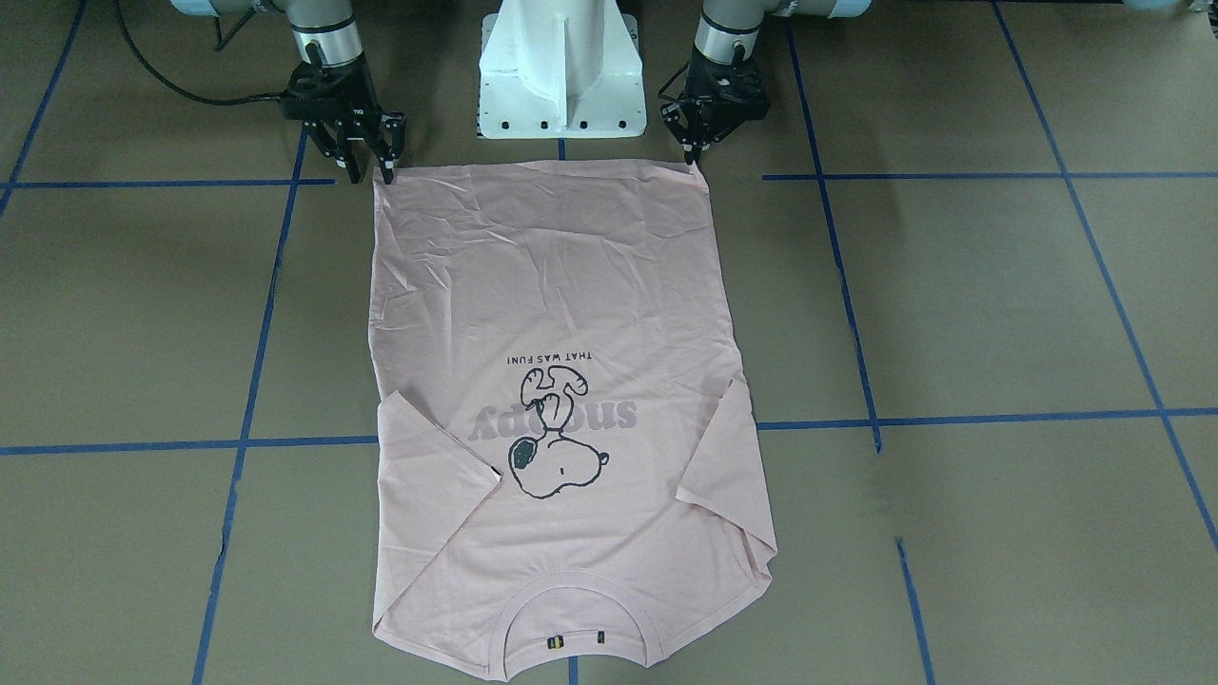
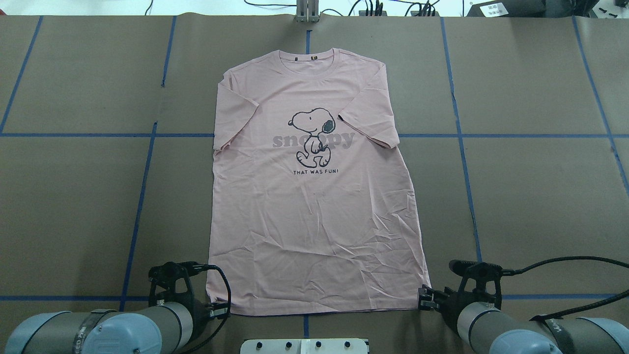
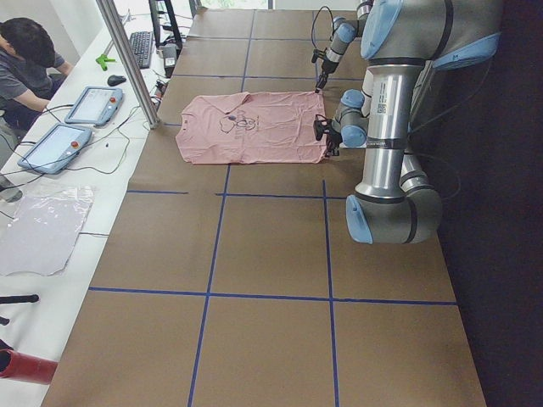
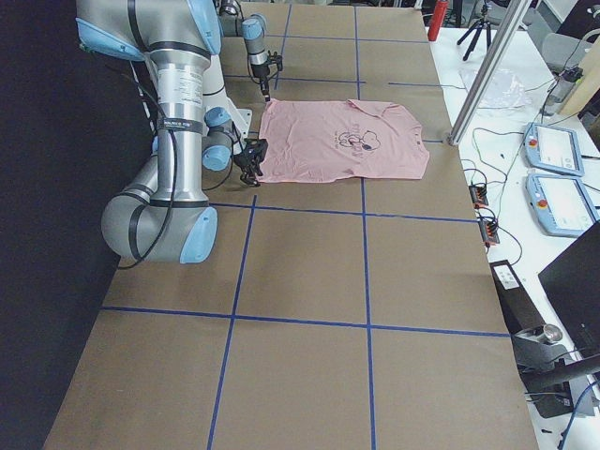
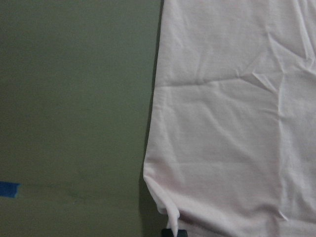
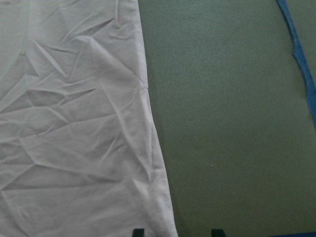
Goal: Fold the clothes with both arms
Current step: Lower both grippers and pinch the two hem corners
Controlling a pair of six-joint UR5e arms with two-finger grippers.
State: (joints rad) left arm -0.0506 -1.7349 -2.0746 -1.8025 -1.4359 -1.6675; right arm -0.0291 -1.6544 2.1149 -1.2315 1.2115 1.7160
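Two sleeves (image 2: 369,120) already lie turned in over the chest of the pink T-shirt (image 2: 314,221), which is spread print-up in the middle of the worktop (image 2: 516,196), its collar (image 2: 310,60) at the top of the overhead frame and its hem (image 2: 314,310) at the bottom. That inward tuck looks like the only fold made so far; the body is at full length and creased across its lower half, so the hem-to-collar fold and any later halving are not yet done. Each arm is down at one hem corner. The left end effector (image 1: 693,157), in the upper middle-right of the front-facing frame, looks pressed together on its corner, and its wrist view shows the cloth puckering into a single dark tip at the bottom edge. The right end effector (image 1: 373,169), upper left-centre of that frame, is spread: in its wrist view two fingertips (image 6: 138,232) straddle the shirt's edge without closing, so I judge the grasp half made
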